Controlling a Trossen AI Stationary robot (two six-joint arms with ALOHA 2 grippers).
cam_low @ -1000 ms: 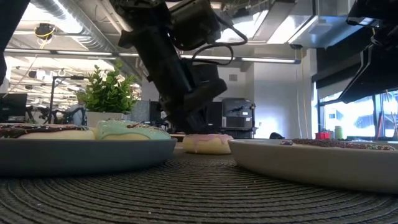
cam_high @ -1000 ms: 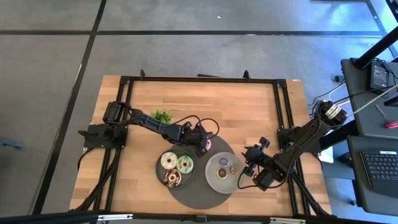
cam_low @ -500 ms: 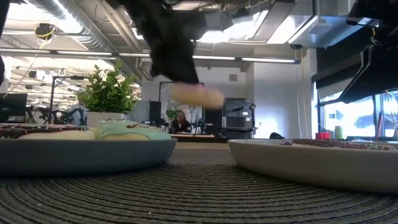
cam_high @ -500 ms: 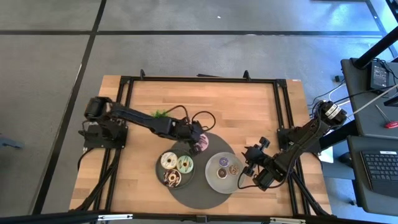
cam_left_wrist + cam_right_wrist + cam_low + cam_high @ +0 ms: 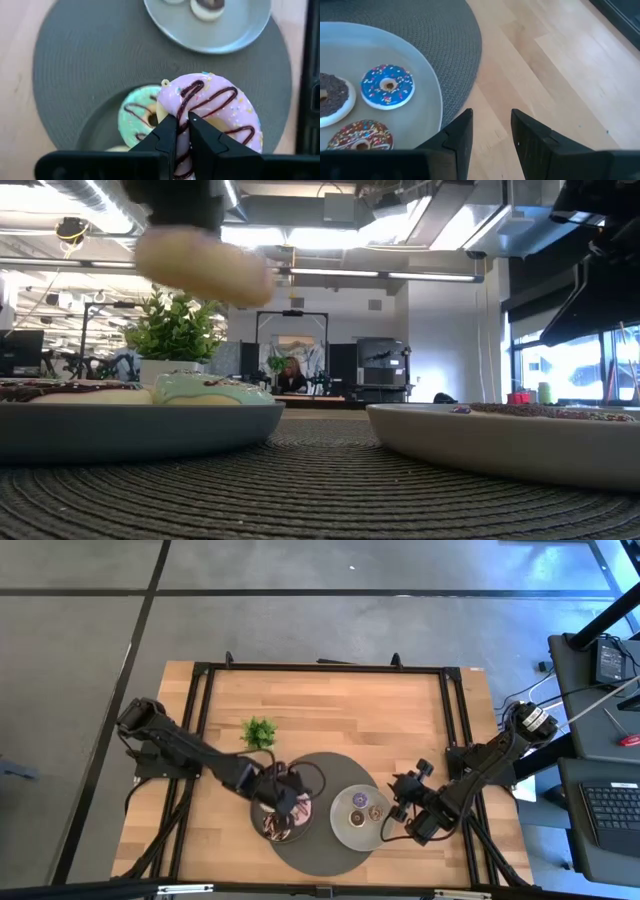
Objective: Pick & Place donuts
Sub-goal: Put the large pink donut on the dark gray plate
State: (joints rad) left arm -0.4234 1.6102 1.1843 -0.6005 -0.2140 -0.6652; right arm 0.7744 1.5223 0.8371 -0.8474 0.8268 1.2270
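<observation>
The left gripper (image 5: 182, 131) is holding the pink donut (image 5: 215, 117), its fingers closed on the ring's edge, in the air above the left plate (image 5: 268, 832). Under it the pale green donut (image 5: 136, 116) is lying flat on that plate. The round woven grey mat (image 5: 100, 55) is carrying both plates. The pink ring is smooth, with dark drizzle, its iced face toward the wrist camera. The right gripper (image 5: 489, 131) is waiting open beside the right plate (image 5: 427, 100), near the small blue donut (image 5: 386, 86).

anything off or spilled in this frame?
Nothing stands out. The left gripper holds the pink donut in the air above the left plate. The small donuts sit on the right plate; the right gripper waits open beside it.
</observation>
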